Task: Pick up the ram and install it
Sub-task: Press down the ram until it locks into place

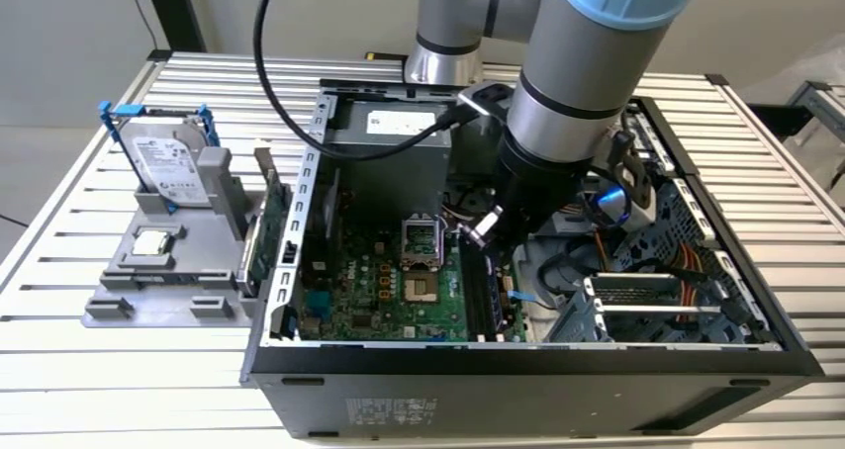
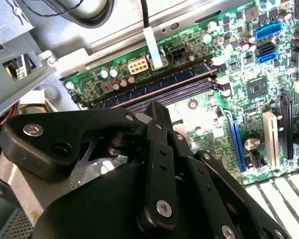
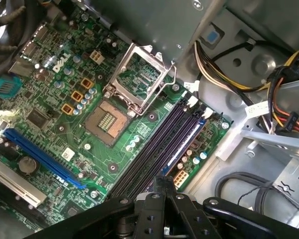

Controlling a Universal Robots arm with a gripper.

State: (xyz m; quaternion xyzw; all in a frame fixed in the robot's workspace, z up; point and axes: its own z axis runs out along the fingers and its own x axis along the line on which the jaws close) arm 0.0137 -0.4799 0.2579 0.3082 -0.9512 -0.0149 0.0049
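My gripper reaches down into the open computer case, over the memory slots beside the processor socket. Its black fingers are shut, tips together back from the near end of the slots. In the exterior view, a long dark stick, which I take for the ram, stands on edge in the slots just below the gripper. In the second wrist view the gripper meets the slot rows. I cannot tell whether the fingertips touch the stick or pinch it.
On the exterior view's left, a grey fixture holds a silver hard drive with blue rails and a green card with a metal bracket. Yellow and black cables and a drive cage crowd the case beside the slots.
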